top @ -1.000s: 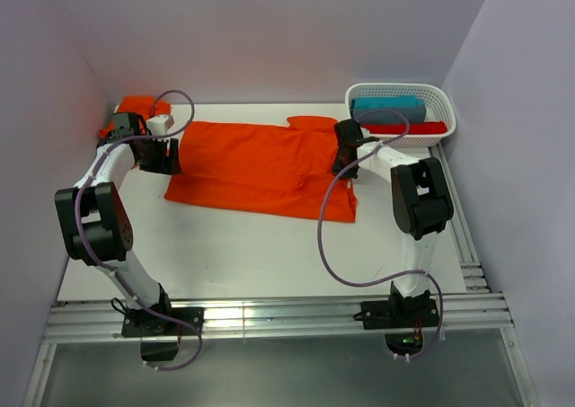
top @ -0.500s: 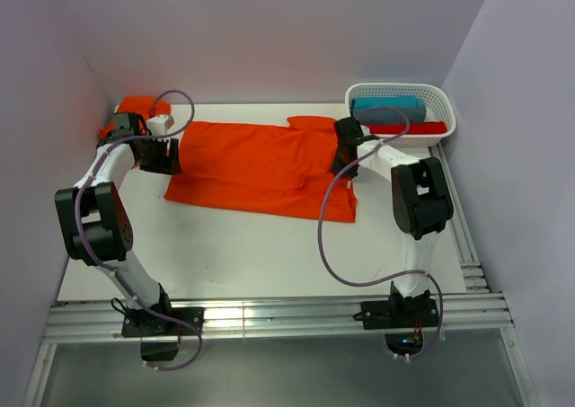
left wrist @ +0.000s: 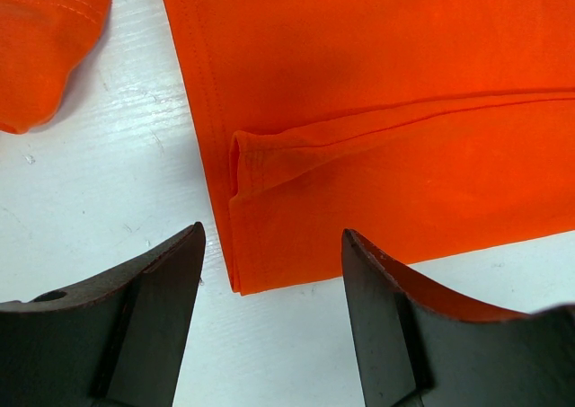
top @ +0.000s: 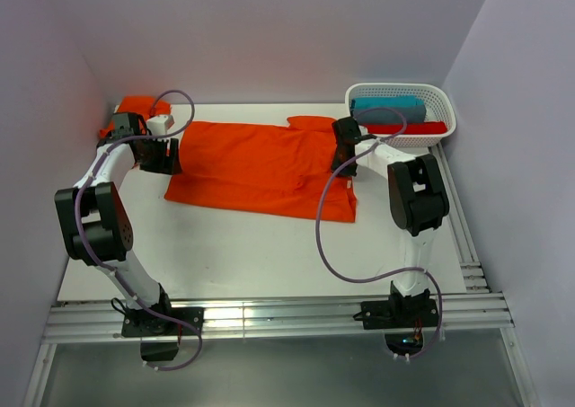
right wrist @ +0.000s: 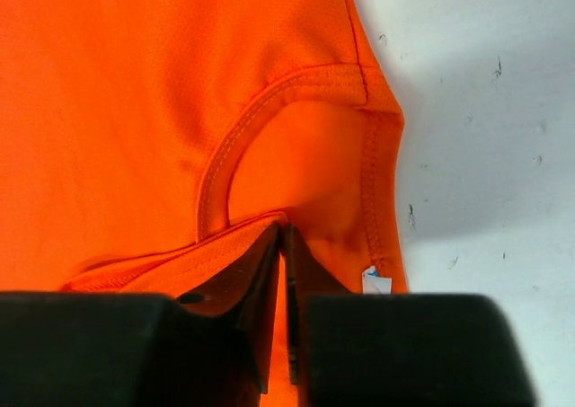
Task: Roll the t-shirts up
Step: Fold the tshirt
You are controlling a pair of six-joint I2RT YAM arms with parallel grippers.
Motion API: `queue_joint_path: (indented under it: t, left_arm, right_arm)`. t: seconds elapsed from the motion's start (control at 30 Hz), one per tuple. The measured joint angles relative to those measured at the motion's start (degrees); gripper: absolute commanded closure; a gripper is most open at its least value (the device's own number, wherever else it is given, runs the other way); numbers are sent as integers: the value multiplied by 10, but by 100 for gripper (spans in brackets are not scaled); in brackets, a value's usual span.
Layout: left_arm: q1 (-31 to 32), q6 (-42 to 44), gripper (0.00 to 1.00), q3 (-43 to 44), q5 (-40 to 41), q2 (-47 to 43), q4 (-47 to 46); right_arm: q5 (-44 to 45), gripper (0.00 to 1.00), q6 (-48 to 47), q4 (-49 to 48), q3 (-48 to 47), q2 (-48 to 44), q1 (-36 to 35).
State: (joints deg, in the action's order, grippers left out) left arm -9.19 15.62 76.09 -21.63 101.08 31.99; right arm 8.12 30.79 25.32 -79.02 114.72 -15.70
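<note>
An orange t-shirt [top: 260,164] lies folded lengthwise across the middle of the table, hem to the left and collar [right wrist: 269,110] to the right. My left gripper [top: 171,158] hovers open over the folded hem corner [left wrist: 260,245], its fingers [left wrist: 162,290] straddling that corner without touching the cloth. At the collar end my right gripper [top: 341,158] is shut on a pinch of the orange fabric [right wrist: 283,232] just below the neckline. A second orange t-shirt [top: 135,107] lies bunched in the far left corner, and its edge [left wrist: 40,48] shows in the left wrist view.
A white lattice basket [top: 442,101] stands at the back right, holding a teal cloth [top: 388,109] and a red cloth [top: 418,128]. Walls close off the left, back and right. An aluminium rail [top: 269,315] runs along the near edge.
My right gripper has shifted slightly back and left at the collar end, and the fabric edge beneath it has not visibly moved. The left arm has stayed still.
</note>
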Motion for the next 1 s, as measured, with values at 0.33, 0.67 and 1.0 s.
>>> queue_joint_path:
  t: [0.33,0.67,1.0]
  left_arm:
    - [0,0,33,0,0,0,0]
    - [0,0,33,0,0,0,0]
    - [0,0,33,0,0,0,0]
  right_arm:
    - [9,100,0,0,-3,-3,-6]
    - [20,100,-3,-2,-21,-13,-10]
    - [35,100,-9,-16,-27,-13,-10]
